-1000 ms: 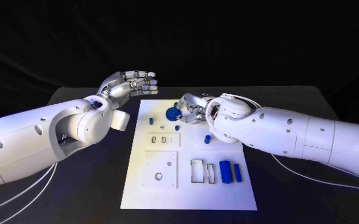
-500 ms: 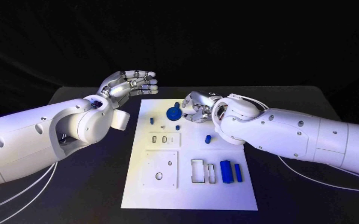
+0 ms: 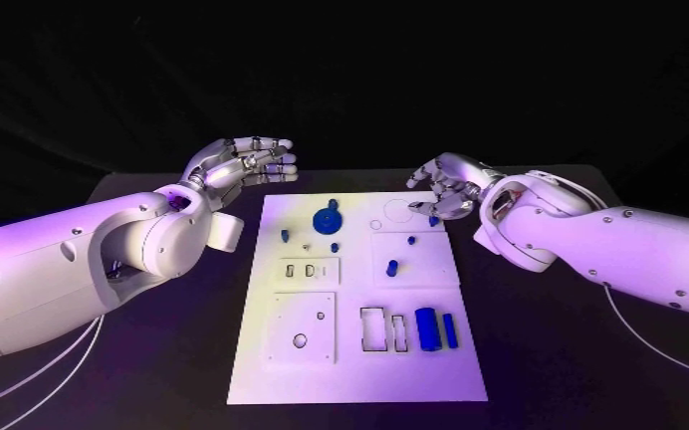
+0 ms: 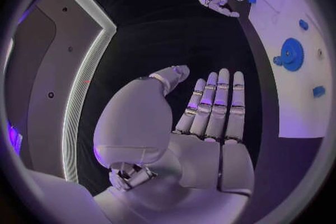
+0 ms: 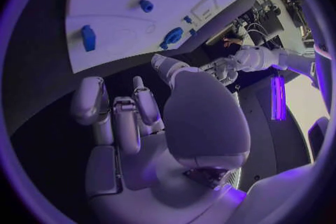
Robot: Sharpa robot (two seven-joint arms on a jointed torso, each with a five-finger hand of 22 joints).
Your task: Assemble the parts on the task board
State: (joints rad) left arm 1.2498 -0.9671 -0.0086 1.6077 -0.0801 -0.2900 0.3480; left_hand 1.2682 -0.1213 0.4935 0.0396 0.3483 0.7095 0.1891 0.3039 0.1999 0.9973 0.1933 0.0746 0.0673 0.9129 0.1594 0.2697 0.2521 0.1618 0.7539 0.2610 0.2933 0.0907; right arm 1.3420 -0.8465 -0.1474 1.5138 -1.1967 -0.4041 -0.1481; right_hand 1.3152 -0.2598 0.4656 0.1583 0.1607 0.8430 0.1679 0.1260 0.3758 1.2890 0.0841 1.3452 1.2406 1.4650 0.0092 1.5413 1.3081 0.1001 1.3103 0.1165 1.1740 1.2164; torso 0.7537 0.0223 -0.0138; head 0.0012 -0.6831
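Blue gear (image 3: 328, 220) released, right hand (image 3: 445, 187) away

Small pegs (image 3: 335, 247) perhaps seated, too tiny to tell

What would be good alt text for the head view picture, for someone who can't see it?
A white task board lies on a black table between two white robot arms, with small blue parts on it, including a blue gear near its far end. The right hand hovers empty by the board's far right corner; the left hand is raised, empty, beyond the far left corner.
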